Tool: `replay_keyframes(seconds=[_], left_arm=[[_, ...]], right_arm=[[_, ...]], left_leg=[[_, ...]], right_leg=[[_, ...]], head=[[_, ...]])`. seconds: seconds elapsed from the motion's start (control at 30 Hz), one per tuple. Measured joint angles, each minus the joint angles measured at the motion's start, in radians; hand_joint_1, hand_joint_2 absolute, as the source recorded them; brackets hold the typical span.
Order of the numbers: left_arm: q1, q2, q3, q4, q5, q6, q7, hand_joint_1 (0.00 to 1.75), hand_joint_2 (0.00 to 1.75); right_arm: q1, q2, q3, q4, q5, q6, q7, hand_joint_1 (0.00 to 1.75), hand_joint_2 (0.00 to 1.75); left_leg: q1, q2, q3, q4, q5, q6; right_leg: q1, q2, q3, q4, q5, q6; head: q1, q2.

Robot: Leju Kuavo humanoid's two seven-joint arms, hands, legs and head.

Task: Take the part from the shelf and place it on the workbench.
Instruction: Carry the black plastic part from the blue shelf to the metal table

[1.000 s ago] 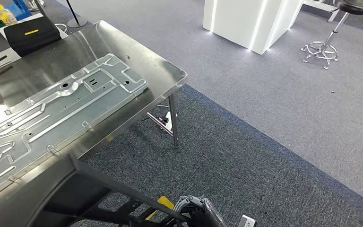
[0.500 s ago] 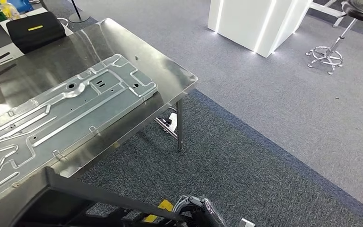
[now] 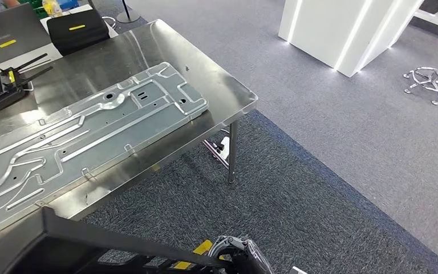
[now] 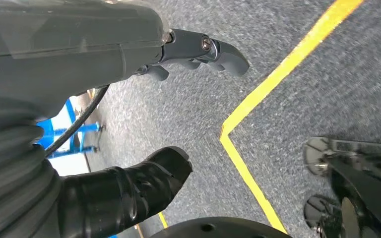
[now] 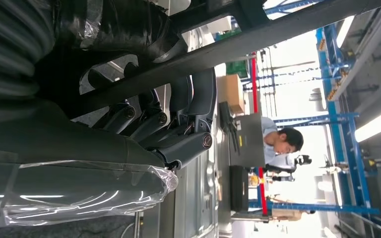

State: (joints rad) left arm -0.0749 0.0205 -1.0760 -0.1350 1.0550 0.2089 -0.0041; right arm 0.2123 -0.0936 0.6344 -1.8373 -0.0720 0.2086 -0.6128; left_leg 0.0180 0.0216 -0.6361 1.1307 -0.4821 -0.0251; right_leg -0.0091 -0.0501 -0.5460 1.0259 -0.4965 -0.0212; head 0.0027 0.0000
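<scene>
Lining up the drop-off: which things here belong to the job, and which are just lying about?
Job: black frame part, gripped by the right hand; steel workbench.
Lying about: stamped metal panel, black case, black tool holder, white pillar.

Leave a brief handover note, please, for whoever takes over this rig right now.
Left robot hand: open, holding nothing, hanging over the carpet.
Right robot hand: grips the black frame part, low at the near edge of the workbench.
The workbench carries a large stamped metal panel.
Done: part is in hand and at the workbench.
Left: set it on the workbench and release.
</scene>
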Motion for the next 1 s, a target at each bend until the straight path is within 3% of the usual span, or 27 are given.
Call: replay_keyframes(seconds=[0.03,0.1,0.17,0.23,0.3,0.37,0.4,0.43,0.47,0.53,0.6,0.67,0.73,0.83,0.9,0.93,1.0], left_arm=[[-0.001,0.000,0.000,0.000,0.001,0.001,0.001,0.00,1.75],[-0.003,0.000,0.000,0.000,0.004,0.001,0.002,0.00,1.75],[-0.001,0.000,0.000,0.000,0.007,0.002,0.004,0.00,1.75],[0.000,-0.001,0.000,0.000,0.010,0.003,0.008,0.00,1.75],[-0.002,-0.002,0.000,0.000,0.012,0.004,0.012,0.00,1.75],[-0.002,-0.002,0.000,0.000,0.014,0.006,0.016,0.00,1.75],[-0.002,-0.002,0.000,0.000,0.015,0.008,0.019,0.00,1.75],[-0.002,-0.002,0.000,0.000,0.017,0.009,0.021,0.00,1.75],[-0.002,-0.002,0.000,0.000,0.018,0.011,0.023,0.00,1.75],[-0.003,-0.005,0.000,0.000,0.021,0.015,0.025,0.00,1.75],[-0.004,-0.008,0.000,0.000,0.024,0.017,0.029,0.00,1.75],[-0.002,-0.008,0.000,0.000,0.026,0.018,0.031,0.00,1.75],[0.000,-0.008,0.000,0.000,0.027,0.018,0.032,0.00,1.75],[-0.003,-0.009,0.000,0.000,0.028,0.018,0.032,0.00,1.75],[-0.004,-0.009,0.000,0.000,0.028,0.018,0.031,0.00,1.75],[-0.003,-0.009,0.000,0.000,0.028,0.018,0.031,0.00,1.75],[-0.001,-0.009,0.000,0.000,0.028,0.018,0.031,0.00,1.75]], right_arm=[[0.002,0.000,0.000,-0.002,0.002,-0.002,-0.002,1.75,1.75],[0.005,-0.001,0.000,-0.006,0.007,-0.009,-0.005,1.75,1.75],[0.008,-0.002,0.000,-0.008,0.014,-0.015,-0.008,1.75,1.75],[0.011,-0.004,0.000,-0.010,0.020,-0.020,-0.013,1.75,1.75],[0.016,-0.006,0.000,-0.012,0.024,-0.027,-0.019,1.75,1.75],[0.020,-0.009,0.000,-0.012,0.028,-0.033,-0.023,1.75,1.75],[0.022,-0.010,0.000,-0.012,0.031,-0.035,-0.025,1.75,1.75],[0.024,-0.012,0.000,-0.012,0.033,-0.037,-0.025,1.75,1.75],[0.025,-0.013,0.000,-0.011,0.035,-0.039,-0.027,1.75,1.75],[0.027,-0.014,0.000,-0.011,0.037,-0.045,-0.032,1.75,1.75],[0.028,-0.015,0.001,-0.010,0.039,-0.050,-0.038,1.75,1.75],[0.029,-0.016,0.002,-0.008,0.040,-0.051,-0.040,1.75,1.75],[0.028,-0.016,0.002,-0.006,0.041,-0.051,-0.042,1.75,1.75],[0.028,-0.015,0.003,-0.003,0.042,-0.051,-0.043,1.75,1.75],[0.028,-0.015,0.003,0.002,0.043,-0.051,-0.043,1.75,1.75],[0.028,-0.015,0.003,0.004,0.043,-0.051,-0.043,1.75,1.75],[0.027,-0.015,0.003,0.006,0.043,-0.051,-0.043,1.75,1.75]], left_leg=[[-0.002,0.013,0.031,-0.057,0.018,0.004],[-0.009,0.024,0.054,-0.105,0.024,0.018],[-0.012,0.007,0.056,-0.111,0.027,0.033],[-0.010,-0.007,0.063,-0.121,0.031,0.047],[-0.011,-0.021,0.066,-0.125,0.034,0.057],[-0.015,-0.038,0.065,-0.123,0.033,0.061],[-0.016,-0.049,0.065,-0.122,0.032,0.062],[-0.017,-0.060,0.065,-0.120,0.031,0.062],[-0.017,-0.072,0.066,-0.117,0.030,0.061],[-0.017,-0.094,0.063,-0.110,0.027,0.056],[-0.016,-0.112,0.056,-0.106,0.026,0.046],[-0.014,-0.129,0.051,-0.108,0.029,0.034],[-0.013,-0.113,0.042,-0.089,0.014,0.023],[-0.011,-0.048,-0.033,0.071,-0.075,0.009],[-0.007,-0.035,-0.077,0.160,-0.103,0.001],[-0.006,-0.031,-0.073,0.154,-0.089,0.000],[-0.005,-0.007,-0.011,0.038,-0.025,0.001]], right_leg=[[0.001,-0.007,0.003,0.001,-0.004,0.005],[0.004,-0.020,0.008,0.001,-0.009,0.017],[0.002,-0.029,0.013,0.000,-0.013,0.030],[-0.001,-0.006,0.006,0.030,-0.037,0.040],[-0.003,0.032,-0.043,0.136,-0.096,0.042],[-0.003,0.045,-0.108,0.256,-0.140,0.041],[-0.003,0.047,-0.123,0.277,-0.135,0.039],[-0.003,0.049,-0.119,0.260,-0.110,0.037],[-0.003,0.055,-0.099,0.208,-0.072,0.034],[-0.004,0.094,-0.046,0.080,-0.012,0.026],[-0.002,0.121,-0.023,0.020,0.003,0.022],[0.000,0.107,-0.020,0.013,0.005,0.017],[-0.003,0.084,-0.011,0.000,0.010,0.006],[-0.002,0.044,-0.004,-0.008,0.011,-0.007],[0.000,0.019,-0.004,-0.007,0.007,-0.009],[0.001,0.007,-0.003,-0.007,0.005,-0.008],[0.001,-0.013,0.003,-0.005,-0.001,-0.003]], head=[[0.001,0.000],[0.001,0.000],[0.001,0.000],[0.002,0.000],[0.003,0.000],[0.002,0.000],[0.002,0.000],[0.002,0.000],[0.002,0.000],[0.002,0.000],[0.002,0.000],[0.002,0.000],[0.001,0.000],[0.000,0.000],[0.000,0.000],[0.000,0.000],[0.000,0.000]])
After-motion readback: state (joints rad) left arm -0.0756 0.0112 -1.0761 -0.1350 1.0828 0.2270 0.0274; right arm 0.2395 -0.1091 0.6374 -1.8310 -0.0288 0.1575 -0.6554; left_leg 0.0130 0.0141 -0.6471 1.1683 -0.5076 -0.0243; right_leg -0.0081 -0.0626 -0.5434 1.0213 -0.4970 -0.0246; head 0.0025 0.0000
